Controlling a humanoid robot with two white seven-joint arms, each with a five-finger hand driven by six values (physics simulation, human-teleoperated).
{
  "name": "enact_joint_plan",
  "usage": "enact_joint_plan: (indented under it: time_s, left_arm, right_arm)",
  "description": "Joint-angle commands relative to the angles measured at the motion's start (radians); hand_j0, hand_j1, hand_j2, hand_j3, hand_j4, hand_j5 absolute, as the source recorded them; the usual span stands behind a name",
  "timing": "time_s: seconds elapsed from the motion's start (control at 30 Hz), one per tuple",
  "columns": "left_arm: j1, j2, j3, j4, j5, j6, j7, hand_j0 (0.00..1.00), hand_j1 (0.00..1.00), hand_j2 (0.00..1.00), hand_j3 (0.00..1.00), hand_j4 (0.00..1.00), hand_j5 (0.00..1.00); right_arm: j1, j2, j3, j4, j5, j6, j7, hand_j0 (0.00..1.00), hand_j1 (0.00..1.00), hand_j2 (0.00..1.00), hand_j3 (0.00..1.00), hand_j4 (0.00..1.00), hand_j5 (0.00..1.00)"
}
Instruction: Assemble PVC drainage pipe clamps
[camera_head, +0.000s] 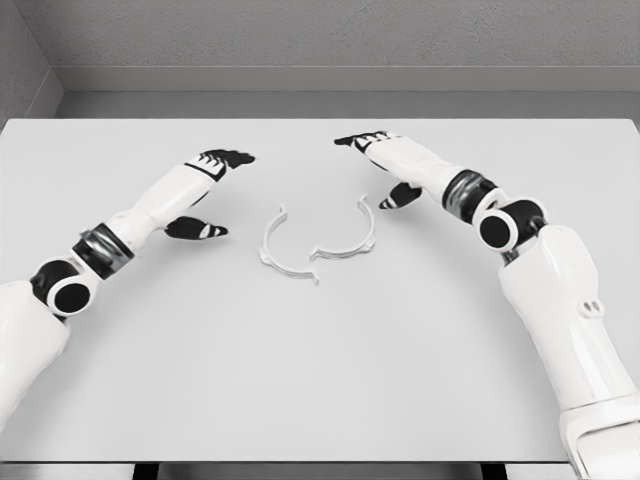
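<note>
Head view: two clamp halves (318, 243) on bench (320, 380), thin, light, springy (likely slippery); pinch mid-arc. Left hand (205, 190), right hand (385, 165) open, empty.

Left hand (212, 180) and right hand (385, 160) hover, fingers apparently relaxed, holding nothing.

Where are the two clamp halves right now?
In the head view, both clamp halves lie mid-table, ends overlapping, between the left hand and right hand, untouched.

White table (320, 380), grey wall (330, 35) behind it
</note>
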Motion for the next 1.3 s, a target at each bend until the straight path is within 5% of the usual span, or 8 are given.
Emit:
enact_joint_plan:
  time_s: [0.0,1.27]
  left_arm:
    - [0.000,0.010,0.004,0.000,0.007,0.000,0.001,1.00,1.00,1.00,1.00,1.00,1.00]
    - [0.000,0.010,0.010,0.000,0.010,0.000,0.001,1.00,1.00,1.00,1.00,1.00,1.00]
  right_arm:
    - [-0.002,0.018,0.002,0.036,0.004,0.001,-0.001,1.00,1.00,1.00,1.00,1.00,1.00]
    - [-0.086,0.144,0.034,0.136,0.042,0.003,-0.005,1.00,1.00,1.00,1.00,1.00,1.00]
